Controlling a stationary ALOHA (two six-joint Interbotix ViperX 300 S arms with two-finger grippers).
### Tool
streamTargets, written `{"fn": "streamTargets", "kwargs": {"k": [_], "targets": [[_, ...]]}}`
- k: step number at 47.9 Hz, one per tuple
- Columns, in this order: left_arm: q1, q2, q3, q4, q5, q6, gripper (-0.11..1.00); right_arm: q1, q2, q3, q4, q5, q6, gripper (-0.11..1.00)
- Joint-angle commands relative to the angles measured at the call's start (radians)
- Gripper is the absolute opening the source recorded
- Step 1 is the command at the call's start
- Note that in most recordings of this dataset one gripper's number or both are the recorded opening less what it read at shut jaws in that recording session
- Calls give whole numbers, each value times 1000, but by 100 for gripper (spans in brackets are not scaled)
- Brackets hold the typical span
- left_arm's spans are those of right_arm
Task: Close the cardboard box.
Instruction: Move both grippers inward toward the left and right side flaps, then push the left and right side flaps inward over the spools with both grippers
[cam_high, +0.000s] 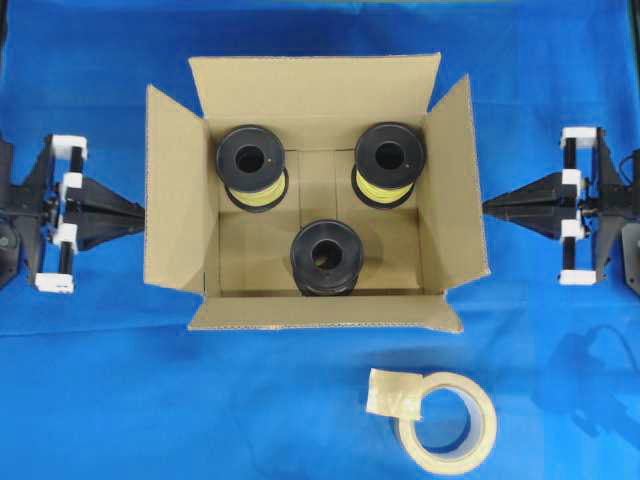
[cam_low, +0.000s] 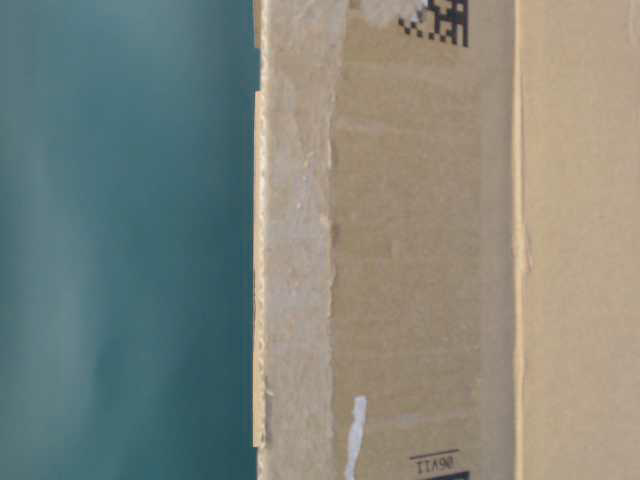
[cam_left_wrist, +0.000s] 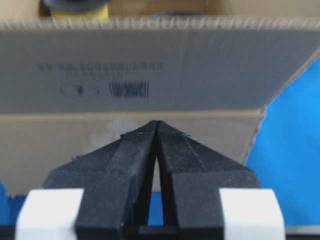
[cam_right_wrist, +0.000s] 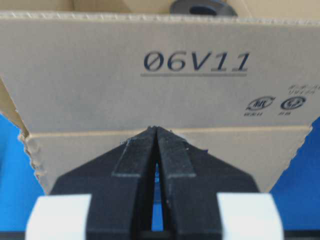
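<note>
While open, brown cardboard box (cam_high: 180, 200), flaps outspread

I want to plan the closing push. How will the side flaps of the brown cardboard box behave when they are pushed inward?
The brown cardboard box has corrugated flaps, so each probably stays stiff and hinges at its crease. Three spools inside likely weigh the box down against sliding, though it may still shift on the blue cloth.

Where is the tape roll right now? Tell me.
In the overhead view the tape roll lies on the blue cloth near the bottom edge, right of centre, just below the open cardboard box.
</note>
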Motion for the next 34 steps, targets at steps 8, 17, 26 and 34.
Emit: {"fn": "streamTargets", "kwargs": {"k": [8, 17, 26, 34], "targets": [[-5, 43, -40, -5, -29, -2, 0, -2, 18, -23, 8, -20, 3, 0], [-5, 81, -97, -5, -34, 2, 0, -2, 61, -69, 14, -20, 3, 0], [-5, 183, -181, -6, -38, 12, 0, -2, 167, -158, 11, -23, 0, 0], [-5, 259, -259, -5, -52, 17, 0, -2, 253, -241, 8, -25, -2, 0]]}}
